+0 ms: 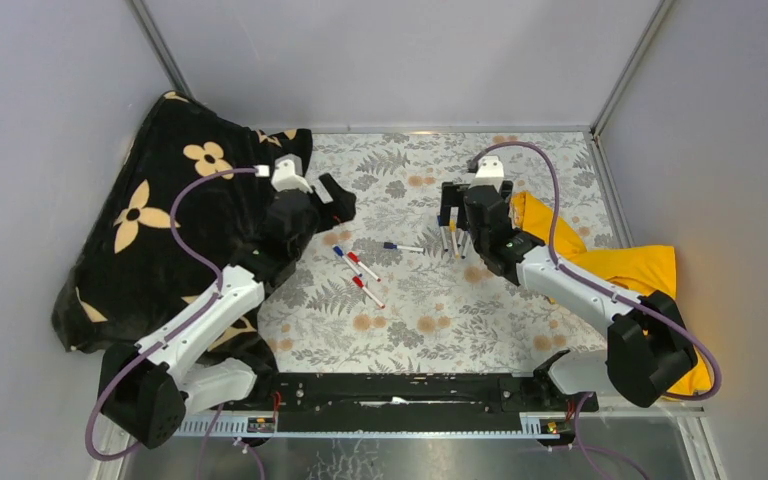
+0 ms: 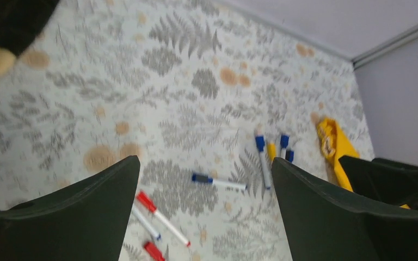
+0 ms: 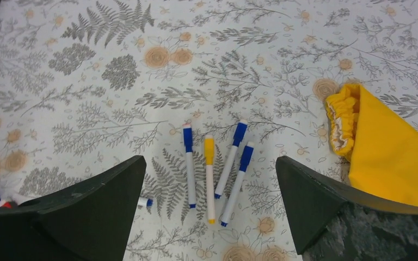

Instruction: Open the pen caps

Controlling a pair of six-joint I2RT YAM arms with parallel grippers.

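Observation:
Several white-barrelled pens lie capped on the floral table cloth [image 1: 430, 310]. In the right wrist view a yellow-capped pen [image 3: 209, 176] lies between three blue-capped pens [image 3: 188, 163] [image 3: 232, 157] [image 3: 238, 182]. My right gripper [image 3: 210, 160] hangs open and empty right above them; in the top view it [image 1: 454, 218] covers part of that group. A lone blue-capped pen [image 1: 403, 246] lies in the middle. Two red-capped pens [image 1: 363, 265] [image 1: 368, 290] and one blue-capped pen [image 1: 339, 252] lie left of it. My left gripper [image 2: 205, 162] is open and empty above and behind these [image 1: 335, 198].
A black cushion with tan flowers [image 1: 160, 230] fills the left side under the left arm. A yellow cloth bag [image 1: 620, 265] lies right of the pens, also in the right wrist view [image 3: 392, 157]. Grey walls close in the back and sides.

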